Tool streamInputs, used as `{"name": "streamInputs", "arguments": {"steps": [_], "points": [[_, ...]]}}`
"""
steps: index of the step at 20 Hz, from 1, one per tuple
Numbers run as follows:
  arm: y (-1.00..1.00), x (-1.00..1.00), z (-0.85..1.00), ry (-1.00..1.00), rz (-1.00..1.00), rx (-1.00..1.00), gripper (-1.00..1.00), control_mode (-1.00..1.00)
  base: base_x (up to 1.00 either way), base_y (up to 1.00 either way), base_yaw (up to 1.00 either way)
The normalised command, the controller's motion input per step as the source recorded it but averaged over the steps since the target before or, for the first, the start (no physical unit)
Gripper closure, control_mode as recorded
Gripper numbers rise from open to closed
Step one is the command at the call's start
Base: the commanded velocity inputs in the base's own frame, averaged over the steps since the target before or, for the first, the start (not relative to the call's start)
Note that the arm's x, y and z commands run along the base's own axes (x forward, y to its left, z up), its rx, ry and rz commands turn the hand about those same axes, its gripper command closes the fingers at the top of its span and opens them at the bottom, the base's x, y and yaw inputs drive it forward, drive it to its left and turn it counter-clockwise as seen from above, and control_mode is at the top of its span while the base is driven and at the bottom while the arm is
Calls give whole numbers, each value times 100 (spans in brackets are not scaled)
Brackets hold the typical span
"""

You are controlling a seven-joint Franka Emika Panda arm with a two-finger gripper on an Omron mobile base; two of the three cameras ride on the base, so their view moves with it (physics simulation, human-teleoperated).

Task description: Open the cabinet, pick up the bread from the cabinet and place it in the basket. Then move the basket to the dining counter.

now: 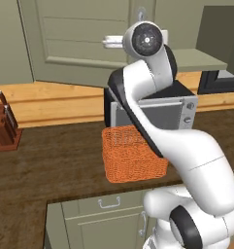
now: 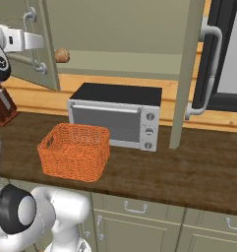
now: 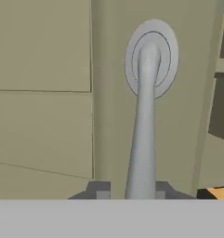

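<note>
Gripping the curved silver handle (image 3: 143, 139) of the cabinet's left door (image 1: 84, 39), our gripper (image 3: 132, 191) has a fingertip on each side of the bar, so we read it as clenched on the handle. Seen from the right base camera, that door already stands swung out, and the right door (image 2: 186, 74) is edge-on to us as well. At about ten o'clock in that view the bread (image 2: 62, 55), a small brown roll, sits on the cabinet (image 2: 120, 34) shelf just past the left door's edge. Below, at about seven o'clock, the basket (image 2: 75, 151) rests on the dark wood worktop (image 2: 189, 172), just beside the toaster oven (image 2: 117, 120) and a little in front of it.

To do this step well, we judge the hand should follow the door's arc around its hinge, not pull straight, then let go once the opening gives a free reach to the roll.

No brand, label or writing can be read anywhere; the oven's knobs are unmarked
</note>
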Motion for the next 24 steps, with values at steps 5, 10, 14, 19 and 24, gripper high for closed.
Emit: {"name": "streamInputs", "arguments": {"steps": [5,10,14,19,24], "points": [[94,-100,47,0,-4,0,100,-100,0,0,0],[100,-88,28,0,-11,-6,100,-100,0,0,0],[100,-64,10,1,-14,-14,-100,-100,0,0,0],[79,-39,7,1,-12,-13,-100,-100,0,0,0],[9,0,0,0,-6,-3,-100,-100,0,0,0]]}}
